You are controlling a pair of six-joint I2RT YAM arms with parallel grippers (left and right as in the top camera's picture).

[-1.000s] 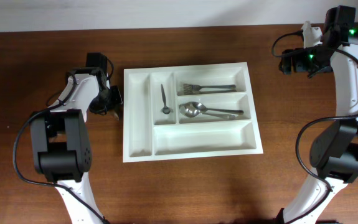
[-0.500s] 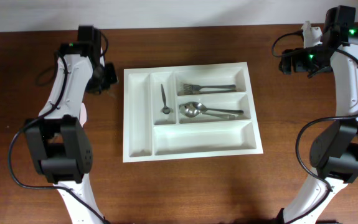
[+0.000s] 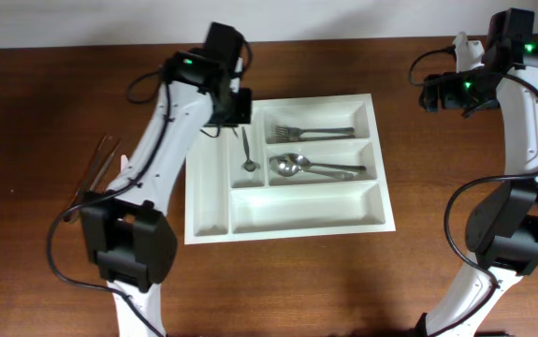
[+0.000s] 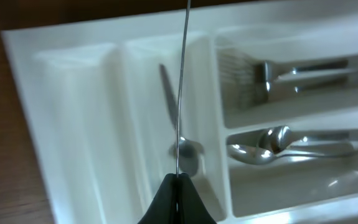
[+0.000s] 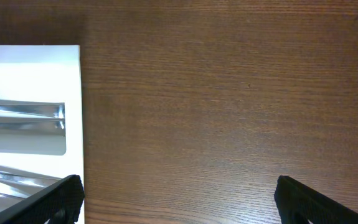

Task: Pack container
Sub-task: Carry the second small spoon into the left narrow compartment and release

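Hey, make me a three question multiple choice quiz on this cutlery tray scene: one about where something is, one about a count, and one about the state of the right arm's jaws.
1. Where does the small spoon lie?
A. In the tray's second narrow compartment from the left arm's side.
B. In the bottom wide compartment.
C. Outside the tray.

2. How many compartments have cutlery lying in them?
A. One.
B. Three.
C. Five.

3. How do the right jaws stand?
A. Open, nothing between them.
B. Shut on a fork.
C. Shut on the tray's rim.

Answers:
1 A: the overhead view shows it alone in that narrow slot.
2 B: the small spoon, the forks and the big spoons each take one compartment; two are bare.
3 A: the right wrist view shows the jaws wide apart over the table.
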